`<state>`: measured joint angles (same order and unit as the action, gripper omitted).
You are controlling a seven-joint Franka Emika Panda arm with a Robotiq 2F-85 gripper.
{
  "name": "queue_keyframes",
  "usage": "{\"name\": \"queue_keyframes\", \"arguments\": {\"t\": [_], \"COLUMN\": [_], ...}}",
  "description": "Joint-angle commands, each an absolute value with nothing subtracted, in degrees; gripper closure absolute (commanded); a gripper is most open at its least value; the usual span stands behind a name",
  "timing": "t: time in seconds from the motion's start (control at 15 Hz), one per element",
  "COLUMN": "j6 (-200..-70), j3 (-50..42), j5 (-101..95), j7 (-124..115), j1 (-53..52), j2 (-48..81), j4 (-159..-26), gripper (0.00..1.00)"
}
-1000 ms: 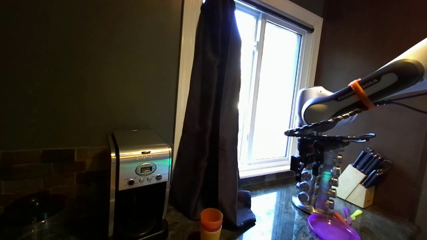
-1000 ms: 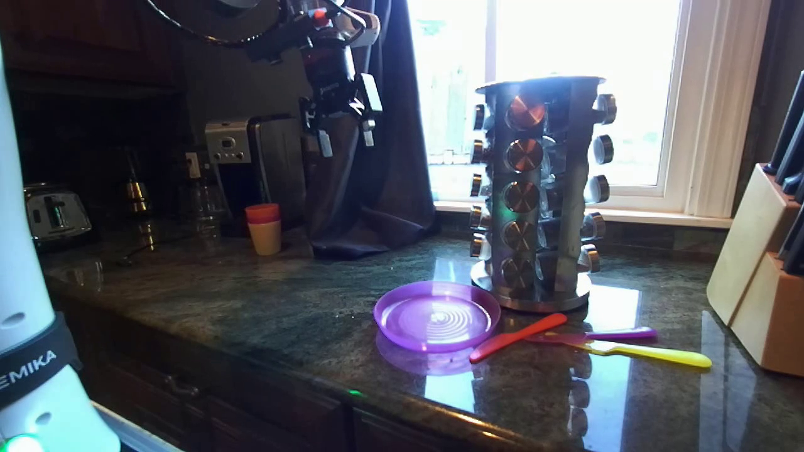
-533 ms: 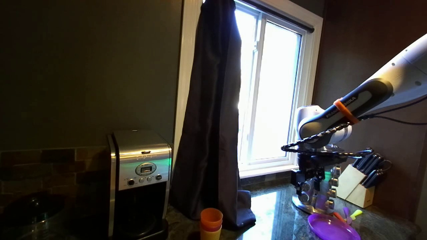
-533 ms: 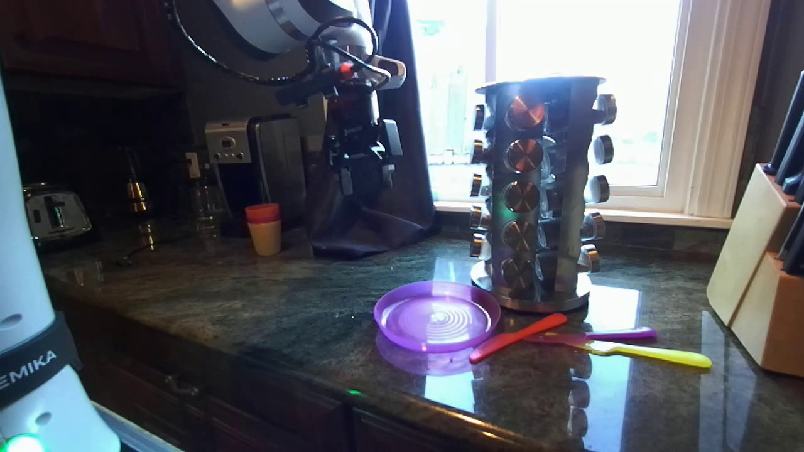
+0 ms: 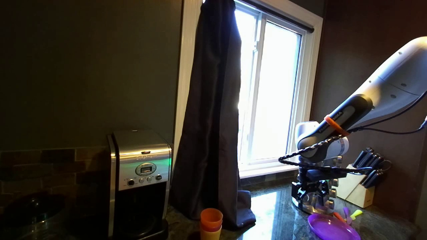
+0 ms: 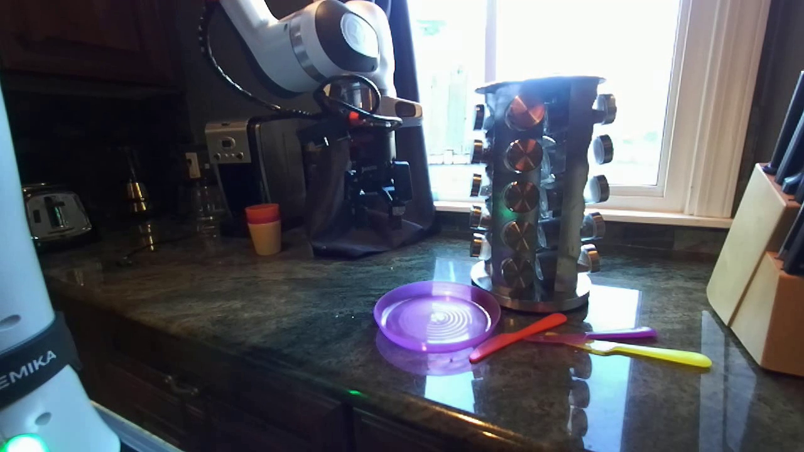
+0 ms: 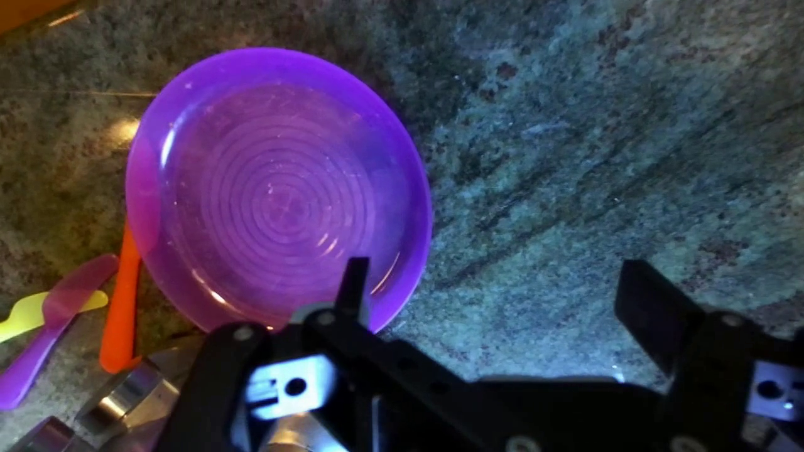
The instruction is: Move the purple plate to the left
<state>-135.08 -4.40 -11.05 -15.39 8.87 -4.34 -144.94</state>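
Observation:
The purple plate lies flat on the dark stone counter in both exterior views. In the wrist view the plate fills the left half, its base marked with rings. My gripper is open and empty, fingers wide apart and pointing down. In the wrist view the left finger overlaps the plate's lower right rim; the right finger is over bare counter. In an exterior view the gripper hangs above the counter, up and left of the plate, in front of the curtain. It is apart from the plate.
A spice rack stands close behind the plate's right side. Red, purple and yellow knives lie to its right; the red one is close to the rim. A knife block, stacked cups, a curtain and a coffee maker stand around.
The arm and open gripper have come down toward the counter and shifted slightly right in an exterior view, nearer the plate. The plate, knives and cups have not moved.

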Motion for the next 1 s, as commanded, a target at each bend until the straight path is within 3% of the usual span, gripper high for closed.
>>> {"name": "queue_keyframes", "arguments": {"t": [0.0, 0.93], "j6": [-138.0, -140.2], "j3": [-5.4, -8.0], "j5": [-11.4, -11.2], "j7": [-19.7, -22.1], "j1": [8.9, 7.7], "j2": [-0.3, 6.5], "j4": [-143.9, -141.2], "gripper": [0.0, 0.0]}}
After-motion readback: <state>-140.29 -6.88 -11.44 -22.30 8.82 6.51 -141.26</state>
